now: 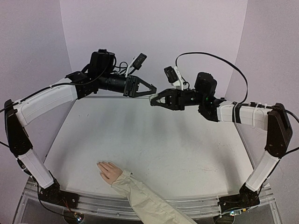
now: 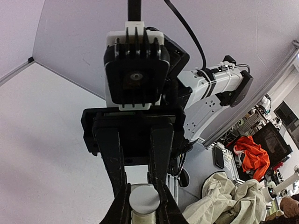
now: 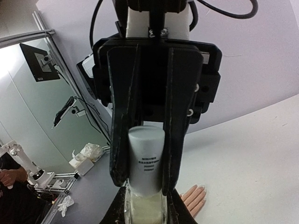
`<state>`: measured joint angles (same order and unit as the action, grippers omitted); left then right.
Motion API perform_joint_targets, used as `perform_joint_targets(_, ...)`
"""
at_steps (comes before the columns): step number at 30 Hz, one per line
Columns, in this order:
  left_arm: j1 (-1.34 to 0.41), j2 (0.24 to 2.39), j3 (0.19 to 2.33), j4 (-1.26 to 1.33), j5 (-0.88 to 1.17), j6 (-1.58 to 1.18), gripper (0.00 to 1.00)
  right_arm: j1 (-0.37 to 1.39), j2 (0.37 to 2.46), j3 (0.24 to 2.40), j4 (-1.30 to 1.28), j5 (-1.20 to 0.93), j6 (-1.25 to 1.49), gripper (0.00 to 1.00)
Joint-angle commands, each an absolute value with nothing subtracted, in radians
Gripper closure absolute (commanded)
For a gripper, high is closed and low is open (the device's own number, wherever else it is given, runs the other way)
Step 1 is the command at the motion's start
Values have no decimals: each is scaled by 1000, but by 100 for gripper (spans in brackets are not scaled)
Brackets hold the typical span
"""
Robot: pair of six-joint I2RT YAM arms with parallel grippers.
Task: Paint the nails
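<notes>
Left jaws clamp the cap (image 2: 144,198), right jaws the bottle (image 3: 146,163); a slipping twist could drop it onto the desk (image 1: 187,154).

Left claw (image 1: 153,89) and right claw (image 1: 153,100) meet tip-to-tip, raised, both clamped.

Above table (image 1: 187,149), left tool (image 1: 148,87) and right tool (image 1: 156,100) nearly meeting, pink hand (image 1: 110,171) at near edge
</notes>
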<state>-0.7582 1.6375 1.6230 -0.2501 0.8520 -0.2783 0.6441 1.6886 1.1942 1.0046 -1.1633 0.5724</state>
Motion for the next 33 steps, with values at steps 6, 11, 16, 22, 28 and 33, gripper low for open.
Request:
perform_joint_targets(6,-785,1587,1672,-371,503,-251,100,779,1561,1221,696,-124,181,100)
perform_joint_targets(11,-804,1619,1704,-502,132,-346,100,995,1622,1127,1062,991,-142,100)
perform_joint_targets(16,-804,1630,1732,-531,115,-366,85,997,1656,1200,1026,694,-151,100)
perform_joint_targets(22,-783,1553,1683,-471,227,-294,40,921,1609,1221,832,88,-85,100)
perform_joint_targets(28,-689,1424,1483,-171,549,-430,23,773,1558,1210,753,-623,74,100)
perform_joint_targets(33,-672,1427,1450,-30,795,-451,22,727,1603,1268,785,-1050,239,100)
